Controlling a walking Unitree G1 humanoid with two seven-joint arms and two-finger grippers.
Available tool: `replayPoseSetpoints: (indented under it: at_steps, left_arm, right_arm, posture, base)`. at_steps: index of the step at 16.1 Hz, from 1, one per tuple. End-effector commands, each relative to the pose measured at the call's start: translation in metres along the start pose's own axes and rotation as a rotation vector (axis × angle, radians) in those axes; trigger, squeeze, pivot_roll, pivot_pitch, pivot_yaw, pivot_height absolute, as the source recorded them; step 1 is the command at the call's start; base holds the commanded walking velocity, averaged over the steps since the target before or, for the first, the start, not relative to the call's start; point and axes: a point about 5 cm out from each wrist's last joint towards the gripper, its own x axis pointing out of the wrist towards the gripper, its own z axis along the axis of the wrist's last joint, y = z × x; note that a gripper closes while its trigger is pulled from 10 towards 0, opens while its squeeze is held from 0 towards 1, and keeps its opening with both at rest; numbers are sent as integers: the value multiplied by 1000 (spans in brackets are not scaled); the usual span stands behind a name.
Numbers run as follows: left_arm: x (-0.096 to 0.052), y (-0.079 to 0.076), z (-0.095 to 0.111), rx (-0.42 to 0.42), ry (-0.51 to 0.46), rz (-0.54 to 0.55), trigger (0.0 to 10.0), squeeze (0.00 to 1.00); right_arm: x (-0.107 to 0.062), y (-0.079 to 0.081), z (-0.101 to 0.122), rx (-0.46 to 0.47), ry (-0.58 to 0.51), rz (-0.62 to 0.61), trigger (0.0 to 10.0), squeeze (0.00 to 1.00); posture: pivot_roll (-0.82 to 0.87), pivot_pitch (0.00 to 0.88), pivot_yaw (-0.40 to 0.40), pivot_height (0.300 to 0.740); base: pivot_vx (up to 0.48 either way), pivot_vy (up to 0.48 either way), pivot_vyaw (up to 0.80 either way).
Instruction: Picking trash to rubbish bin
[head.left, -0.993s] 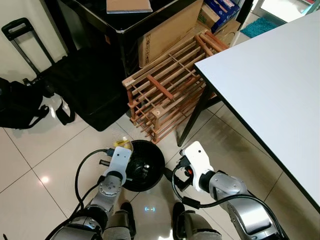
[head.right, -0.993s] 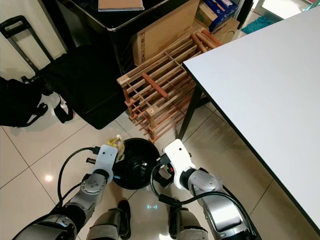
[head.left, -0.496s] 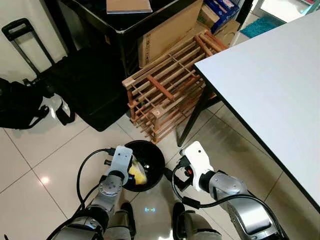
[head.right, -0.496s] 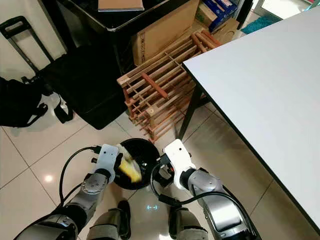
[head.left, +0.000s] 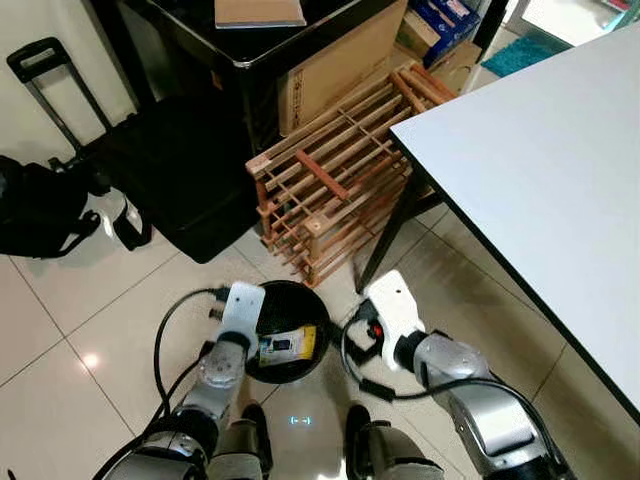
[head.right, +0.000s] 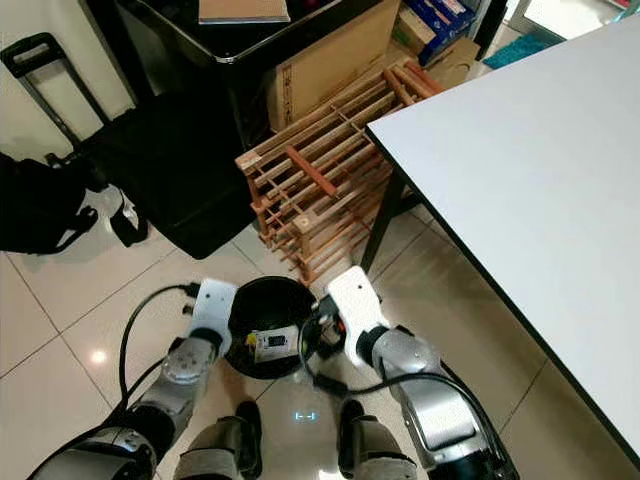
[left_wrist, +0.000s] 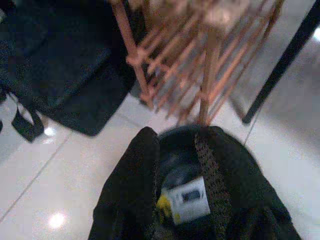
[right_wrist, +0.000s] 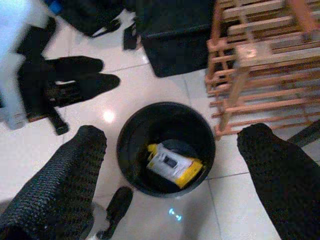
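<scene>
A round black rubbish bin (head.left: 300, 310) stands on the tiled floor just ahead of my feet. A yellow and white packet (head.left: 285, 347) lies flat at its bottom, also seen as the packet (right_wrist: 172, 165) in the right wrist view. My left gripper (head.left: 255, 335) hangs at the bin's left rim, open, with nothing between its fingers (left_wrist: 137, 190). My right gripper (head.left: 355, 335) hovers beside the bin's right rim. It is open wide, and its fingers (right_wrist: 65, 185) frame the bin (right_wrist: 129, 150) from above.
A wooden slatted rack (head.left: 335, 170) leans just behind the bin. The white table (head.left: 540, 150) with its black leg (head.left: 390, 225) stands to the right. A black bag (head.left: 175, 170) and a backpack (head.left: 35, 205) lie to the left, with a cardboard box (head.left: 335, 65) behind.
The packet left my left gripper, which held it at the bin's left rim, and dropped to the bin's bottom. The right gripper edged forward.
</scene>
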Motion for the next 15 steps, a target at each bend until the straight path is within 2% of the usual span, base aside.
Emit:
replayPoseSetpoints:
  at_steps: [1, 6, 10, 12, 15]
  left_arm:
    - [-4, -6, -3, -28, -13, -18, 10000, 0]
    - [-3, 1, 28, -46, -197, 25, 10000, 0]
    - [-2, 14, 49, -26, -282, 80, 10000, 0]
    - [-2, 25, 69, -52, -348, 127, 10000, 0]
    - [2, 32, 96, -76, -414, 143, 10000, 0]
  right_arm:
    - [1, -6, 1, 14, -26, -49, 10000, 0]
    - [6, -45, 24, 20, -172, -321, 10000, 0]
    - [9, -60, 38, 52, -268, -435, 10000, 0]
    - [6, -73, 53, 81, -362, -527, 10000, 0]
    - [3, -90, 68, 84, -442, -589, 10000, 0]
  posture:
    - [-59, 284, -8, 740]
    - [-36, 238, 7, 740]
    - [-17, 208, 19, 740]
    - [-16, 174, 32, 740]
    - [-20, 134, 42, 740]
  base:
    - [0, 0, 0]
    - [0, 0, 0]
    - [0, 0, 0]
    - [0, 0, 0]
    - [0, 0, 0]
